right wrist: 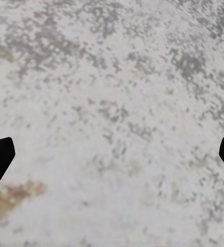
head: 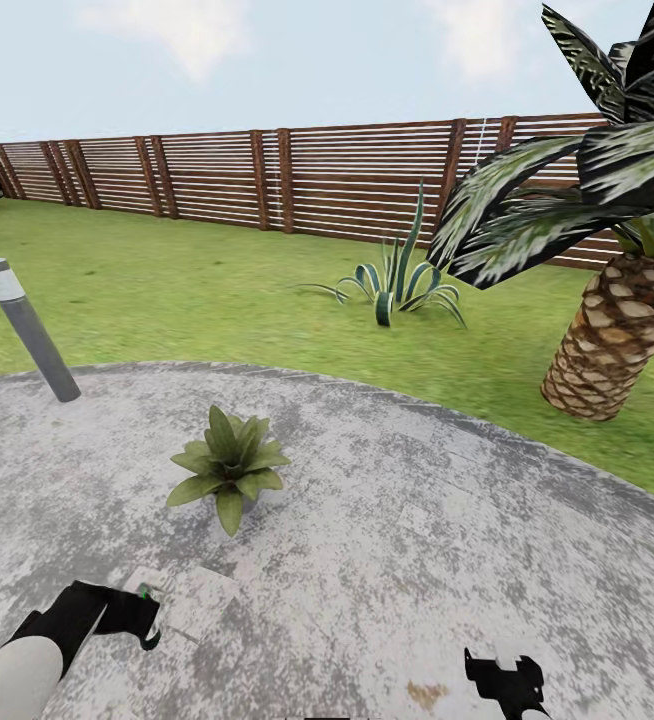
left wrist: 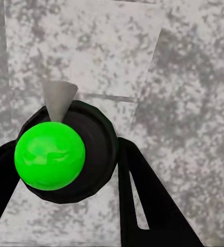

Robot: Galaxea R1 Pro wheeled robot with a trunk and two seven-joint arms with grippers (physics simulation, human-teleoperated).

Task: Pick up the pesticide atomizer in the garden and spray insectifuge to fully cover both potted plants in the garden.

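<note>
Left end effector [head: 147, 612] at 7 o'clock: black fingers clamped on the pesticide atomizer's [left wrist: 66, 152] black round body, green dome cap and grey cone nozzle facing the wrist camera. Likely light, rigid, smooth plastic that could twist in the grip; hold at mid-body, clear of the nozzle. Its lower part is hidden. Right end effector [head: 507, 672] at 5 o'clock, cut by the frame; spread wide, empty. Green rosette potted plant [head: 229, 465] at 11 o'clock on grey stone paving [head: 447, 540], pot hidden under leaves. Beyond: lawn [head: 187, 290], slatted brown fence [head: 347, 180].
</note>
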